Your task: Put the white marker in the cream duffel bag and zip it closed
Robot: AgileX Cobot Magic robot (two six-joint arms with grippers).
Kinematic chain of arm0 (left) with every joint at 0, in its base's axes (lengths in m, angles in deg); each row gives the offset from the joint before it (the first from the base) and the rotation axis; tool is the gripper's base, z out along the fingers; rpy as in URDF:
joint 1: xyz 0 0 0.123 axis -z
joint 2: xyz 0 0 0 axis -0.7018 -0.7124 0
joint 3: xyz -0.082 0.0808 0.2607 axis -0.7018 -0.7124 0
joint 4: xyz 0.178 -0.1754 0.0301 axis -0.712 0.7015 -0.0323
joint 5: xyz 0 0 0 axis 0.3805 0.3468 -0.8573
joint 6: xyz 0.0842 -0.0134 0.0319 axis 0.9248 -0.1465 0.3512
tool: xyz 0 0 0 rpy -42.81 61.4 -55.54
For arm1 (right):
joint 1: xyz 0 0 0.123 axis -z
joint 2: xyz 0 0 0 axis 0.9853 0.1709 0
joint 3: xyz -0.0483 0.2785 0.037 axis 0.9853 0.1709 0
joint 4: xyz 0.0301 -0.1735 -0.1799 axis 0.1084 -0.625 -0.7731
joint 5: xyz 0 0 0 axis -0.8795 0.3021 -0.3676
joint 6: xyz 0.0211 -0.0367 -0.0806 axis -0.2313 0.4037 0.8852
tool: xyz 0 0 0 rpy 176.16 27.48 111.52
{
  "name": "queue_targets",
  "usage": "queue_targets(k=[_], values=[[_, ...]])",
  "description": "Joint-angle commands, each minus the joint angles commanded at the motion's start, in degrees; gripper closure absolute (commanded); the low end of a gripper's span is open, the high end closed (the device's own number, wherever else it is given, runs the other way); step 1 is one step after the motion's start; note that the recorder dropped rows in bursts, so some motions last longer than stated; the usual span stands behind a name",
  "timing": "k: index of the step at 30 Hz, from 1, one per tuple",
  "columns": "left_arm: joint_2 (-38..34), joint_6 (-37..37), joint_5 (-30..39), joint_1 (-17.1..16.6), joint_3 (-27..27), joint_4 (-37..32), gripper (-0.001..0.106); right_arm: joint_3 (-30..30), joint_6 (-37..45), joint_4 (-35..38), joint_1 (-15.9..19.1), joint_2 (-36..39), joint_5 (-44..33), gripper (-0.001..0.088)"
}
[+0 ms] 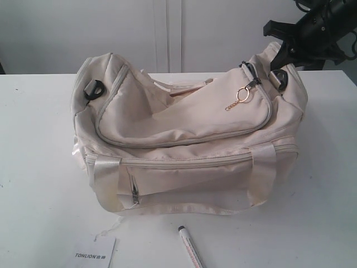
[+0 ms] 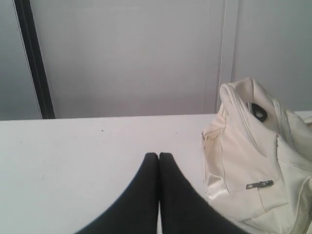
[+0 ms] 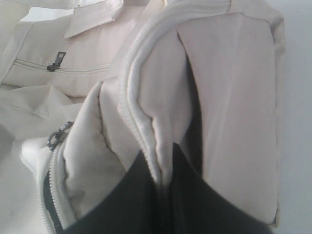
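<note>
The cream duffel bag [image 1: 189,139] lies on the white table [image 1: 39,167], its curved top zipper running round the flap with a gold chain pull [image 1: 240,97]. The white marker [image 1: 191,248] lies on the table in front of the bag, dark tip toward it. My right gripper [image 3: 163,163] is at the bag's right end [image 1: 279,56], shut on a fold of cream fabric at the bag's rim [image 3: 146,112]. My left gripper [image 2: 158,157] is shut and empty over bare table, left of the bag's end [image 2: 253,156]. It is out of the exterior view.
A flat white paper tag printed TONLION [image 1: 96,252] lies at the front left, tied to the bag by a thin string. A white wall stands behind the table. The right arm [image 1: 323,22] reaches in from the upper right.
</note>
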State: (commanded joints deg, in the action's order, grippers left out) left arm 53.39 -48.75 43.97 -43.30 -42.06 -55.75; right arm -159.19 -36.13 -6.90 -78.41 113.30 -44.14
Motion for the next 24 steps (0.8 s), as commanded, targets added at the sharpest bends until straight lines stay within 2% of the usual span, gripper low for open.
queue_targets(k=[12,24], values=[[-17.73,0.36,10.77,0.00,15.70,-0.11,0.105,0.00,0.00,0.00,0.00,0.00,0.00,0.0868],[-33.18,9.48,22.02,0.00,30.11,0.73,0.105,0.00,0.00,0.00,0.00,0.00,0.00,0.0868]])
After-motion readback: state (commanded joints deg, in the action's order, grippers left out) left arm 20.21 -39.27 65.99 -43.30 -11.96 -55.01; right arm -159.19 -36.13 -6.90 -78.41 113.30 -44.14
